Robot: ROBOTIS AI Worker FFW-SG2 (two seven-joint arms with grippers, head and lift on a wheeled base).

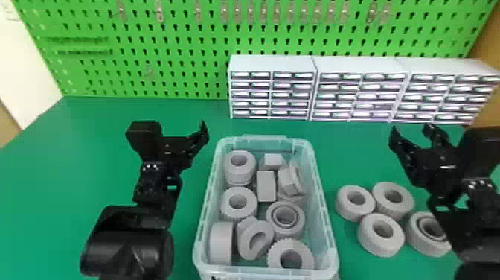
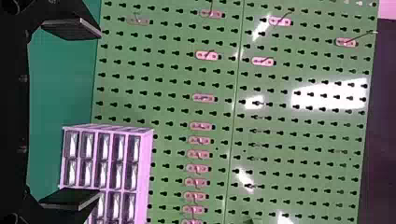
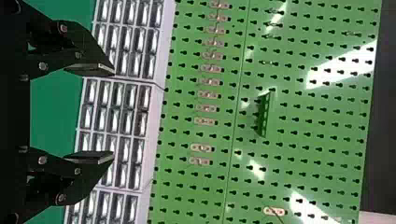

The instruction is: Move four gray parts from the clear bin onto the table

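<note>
Black left gripper (image 2: 100, 114) and right gripper (image 3: 113, 113) are spread; four round gray parts (image 1: 379, 245) could be bumped if the right arm (image 1: 481, 227) is lowered.

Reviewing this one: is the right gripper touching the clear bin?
Apart. The head view shows a wide strip of green table between the right gripper and the clear bin.

Clear bin (image 1: 209, 197) open on top; walls (image 1: 315, 186) block sides.
</note>
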